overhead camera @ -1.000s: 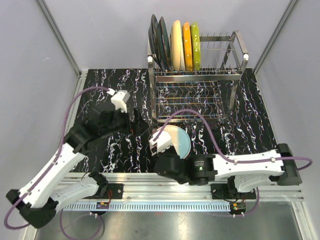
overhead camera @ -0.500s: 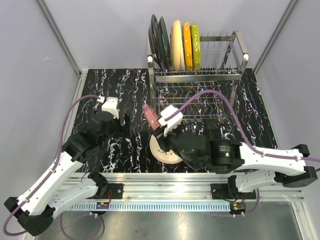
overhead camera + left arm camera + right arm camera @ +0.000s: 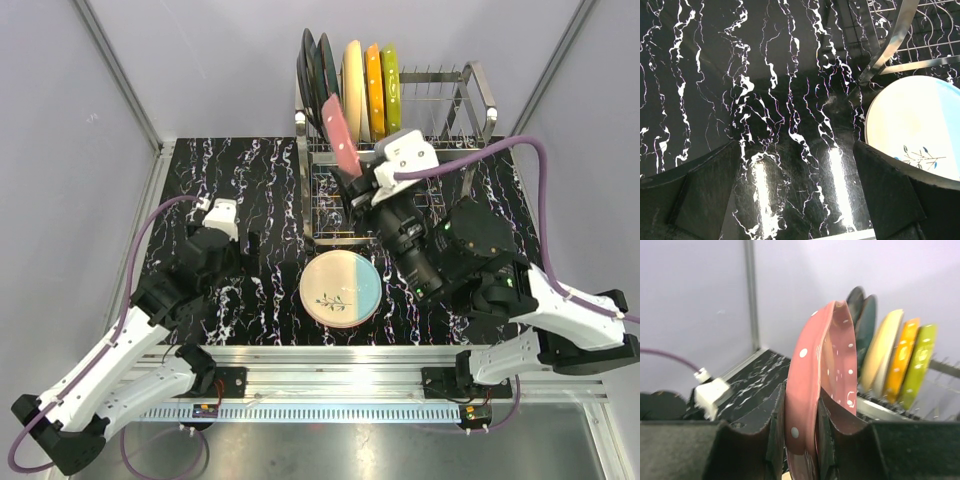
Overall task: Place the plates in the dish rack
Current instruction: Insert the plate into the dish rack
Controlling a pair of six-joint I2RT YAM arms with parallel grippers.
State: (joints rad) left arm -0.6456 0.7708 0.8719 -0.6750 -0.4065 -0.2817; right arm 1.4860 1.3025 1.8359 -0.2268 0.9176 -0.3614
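My right gripper [image 3: 354, 176] [image 3: 801, 396] is shut on the lower rim of a pink white-dotted plate [image 3: 340, 132] [image 3: 826, 370]. It holds the plate on edge in the air, in front of the left end of the chrome dish rack [image 3: 470, 148]. Three dark plates [image 3: 314, 84], a cream plate [image 3: 352, 88], an orange plate [image 3: 374, 90] and a green plate [image 3: 391, 90] stand in the rack's tines. A cream-and-pale-blue sprig plate [image 3: 340, 288] [image 3: 912, 122] lies flat on the table. My left gripper [image 3: 248, 244] [image 3: 797, 172] hangs open over bare marble left of it.
The rack's lower wire tier [image 3: 375, 205] and its looped end frame [image 3: 890, 42] stand just behind the flat plate. Metal frame posts [image 3: 118, 75] and grey walls close in the black marble table [image 3: 230, 175]. A purple cable [image 3: 545, 175] arcs over the right arm.
My right arm has lifted the pink plate off the table stack and carried it up and back to the rack. The sprig plate now lies uncovered. The left arm has moved aside and a little lower.
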